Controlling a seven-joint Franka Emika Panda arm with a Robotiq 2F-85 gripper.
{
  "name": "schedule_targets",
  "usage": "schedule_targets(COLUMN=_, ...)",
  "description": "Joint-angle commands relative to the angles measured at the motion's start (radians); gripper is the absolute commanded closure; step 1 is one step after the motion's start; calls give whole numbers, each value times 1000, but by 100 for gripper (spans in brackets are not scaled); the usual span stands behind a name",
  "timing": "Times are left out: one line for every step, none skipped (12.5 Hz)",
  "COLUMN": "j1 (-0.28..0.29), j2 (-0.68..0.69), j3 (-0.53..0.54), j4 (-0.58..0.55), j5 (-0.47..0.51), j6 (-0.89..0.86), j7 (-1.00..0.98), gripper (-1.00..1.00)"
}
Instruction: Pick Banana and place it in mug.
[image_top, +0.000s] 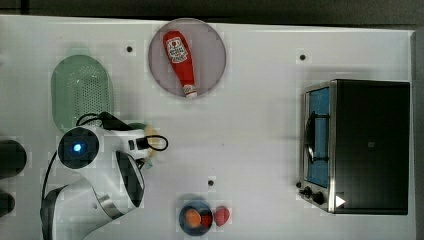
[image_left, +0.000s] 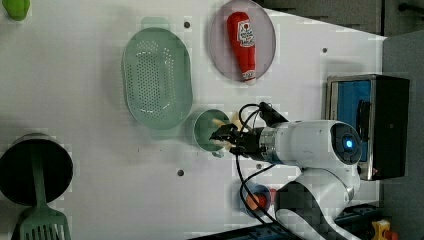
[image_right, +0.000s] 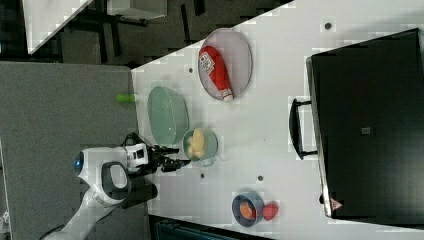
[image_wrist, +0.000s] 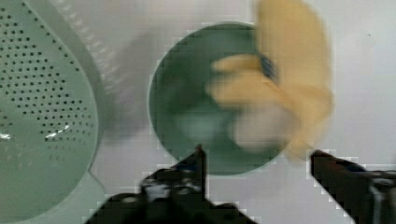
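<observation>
Wrist view, item: banana (image_wrist: 285, 79), sitting in the teal mug (image_wrist: 187, 116) and leaning over its rim. We log the pincer (image_wrist: 259, 163) jaws apart, holding nothing, apparently released. Mug stands beside the colander (image_wrist: 42, 116).

The yellow banana (image_right: 198, 142) rests tilted in the small round teal-green mug (image_right: 210, 145), which stands upright just beside the pale-green colander (image_right: 167, 115).
</observation>
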Motion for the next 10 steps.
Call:
schedule_targets(j1=1, j2=-59, j3=-5, j4=7, j5=-1, j6=23, j7=37, gripper=-100)
schedule_targets(j1=-1, j2=-68, j3=-14, j4=18, j5=1, j6=23, j7=37, gripper=-100)
schedule_targets(j1=-5, j2=-87, j3=-28, j4=32, j5=3, j6=19, j7=37, gripper=-100)
schedule_targets(j1=-10, j2=-116, j3=-45, j4=47, j5=3, j6=-6, j7=37, gripper=-100)
schedule_targets(j1=-17, j2=-151, j3=-67, j4=68, j5=4, j6=-64, j7=37, gripper=-100)
schedule_targets(j1=-22, j2=-189, j3=-96, j4=95, j5=3, j6=-143, j7=33, gripper=-100)
schedule_targets(j1=-28, j2=-228, j3=-130, j4=128, j5=3, j6=-228, j7=16, gripper=-100)
schedule_targets(j1=-33, j2=-264, j3=-170, j4=165, j5=4, j6=-302, j7=8, gripper=-100)
schedule_targets(j1=-37, j2=-297, j3=-214, j4=201, j5=4, j6=-378, j7=8, gripper=-100)
schedule_targets(j1=-40, j2=-331, j3=-271, j4=240, j5=4, j6=-460, j7=-1, gripper=-100)
